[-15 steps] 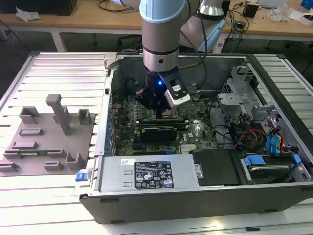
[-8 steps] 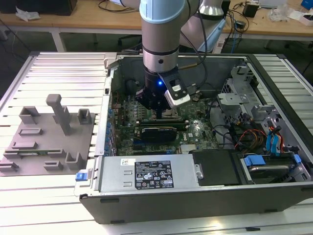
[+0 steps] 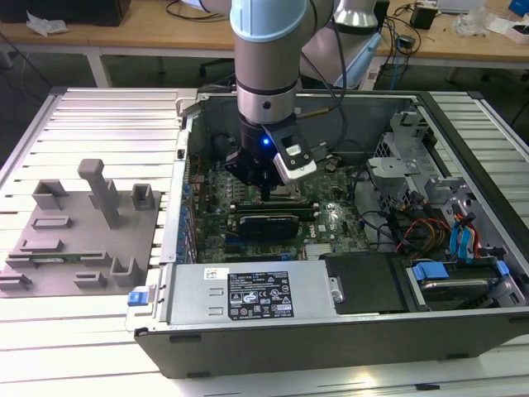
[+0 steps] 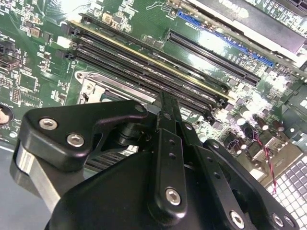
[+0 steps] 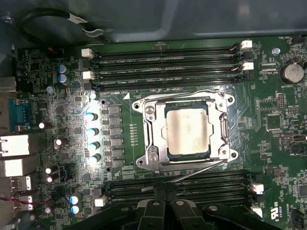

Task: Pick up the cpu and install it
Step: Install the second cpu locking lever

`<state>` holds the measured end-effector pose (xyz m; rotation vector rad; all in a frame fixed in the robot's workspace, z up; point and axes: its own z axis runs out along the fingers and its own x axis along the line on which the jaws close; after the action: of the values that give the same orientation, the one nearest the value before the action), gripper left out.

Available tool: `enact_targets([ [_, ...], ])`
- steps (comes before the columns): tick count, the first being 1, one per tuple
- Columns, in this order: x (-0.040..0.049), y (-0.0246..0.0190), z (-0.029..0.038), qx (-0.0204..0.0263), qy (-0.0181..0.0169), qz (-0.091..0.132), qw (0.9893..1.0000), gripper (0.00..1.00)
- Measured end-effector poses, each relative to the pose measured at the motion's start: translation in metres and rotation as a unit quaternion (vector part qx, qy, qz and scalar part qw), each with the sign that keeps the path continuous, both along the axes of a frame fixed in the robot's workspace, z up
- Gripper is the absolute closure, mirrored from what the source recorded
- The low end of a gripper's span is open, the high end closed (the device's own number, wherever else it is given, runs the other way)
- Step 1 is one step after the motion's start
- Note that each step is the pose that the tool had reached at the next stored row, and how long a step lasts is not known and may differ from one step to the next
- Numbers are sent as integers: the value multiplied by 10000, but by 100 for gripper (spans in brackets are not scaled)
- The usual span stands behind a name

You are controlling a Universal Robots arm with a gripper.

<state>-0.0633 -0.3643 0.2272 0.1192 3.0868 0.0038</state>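
Fingers [image 5: 165,203] of the gripper [image 4: 165,103] come together at a narrow point with no gap visible between them and nothing held; in the second wrist view they run forward as 1 thin black blade whose tip sits over the edge of the metal frame [image 4: 96,88], beside the long memory slots [image 4: 144,67].

In the first wrist view the cpu [image 5: 187,128] already lies in the socket [image 5: 184,132] on the green motherboard [image 5: 120,124]. It rests flat with its shiny silver top facing up toward the camera. Its outline is close to square, with the slightly longer side running from 1 bank of memory slots toward the other, and its edges sit square with the frame around it. A thin lever wire [image 5: 201,170] crosses the frame's side nearest the fingers.

From the exterior view the arm [image 3: 269,58] stands upright over the open computer case [image 3: 331,331], and the gripper body hides the socket and the chip beneath it. A grey fixture tray [image 3: 83,223] lies on the slatted table [image 3: 99,124] toward the exterior view's left, close beside the case. The fingers' roots are cut off at the edge of the first wrist view.
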Motion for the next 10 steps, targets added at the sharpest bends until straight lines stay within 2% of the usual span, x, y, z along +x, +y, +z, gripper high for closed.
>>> enact_targets([
  [8, -53, 0, -17, 5, 0, 0, 10000, 89],
  [10, -64, 0, -26, 19, -1, 0, 10000, 89],
])
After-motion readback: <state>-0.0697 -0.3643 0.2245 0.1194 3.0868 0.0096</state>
